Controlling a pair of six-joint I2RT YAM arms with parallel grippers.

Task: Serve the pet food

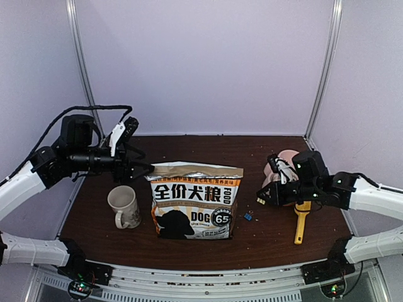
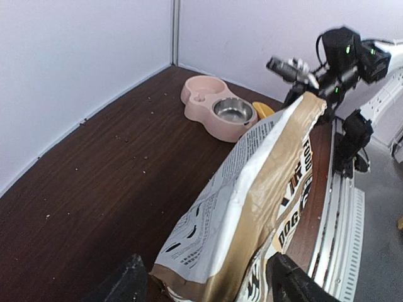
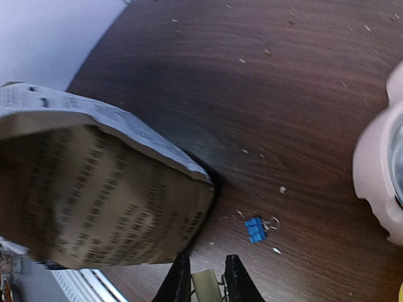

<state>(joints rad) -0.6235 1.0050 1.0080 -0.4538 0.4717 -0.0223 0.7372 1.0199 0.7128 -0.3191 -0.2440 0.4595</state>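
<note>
All the pet food is out of sight inside the dog food bag (image 1: pixel 195 201) standing mid-table; it looks soft, crinkly, bottom-heavy, so pinch a top corner. Left gripper (image 2: pixel 211 283) straddles one corner, jaws wide; right gripper (image 3: pixel 206 261) is clamped on a small yellow clip (image 3: pixel 204 286)

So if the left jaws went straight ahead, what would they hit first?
The bag. Its top corner seems to sit between the open left jaws, so contact would likely come almost at once.

The right arm (image 1: pixel 352 192) hides most of the pink bowl (image 1: pixel 286 156); the right jaws' pale item (image 3: pixel 204 284) is cropped.
</note>
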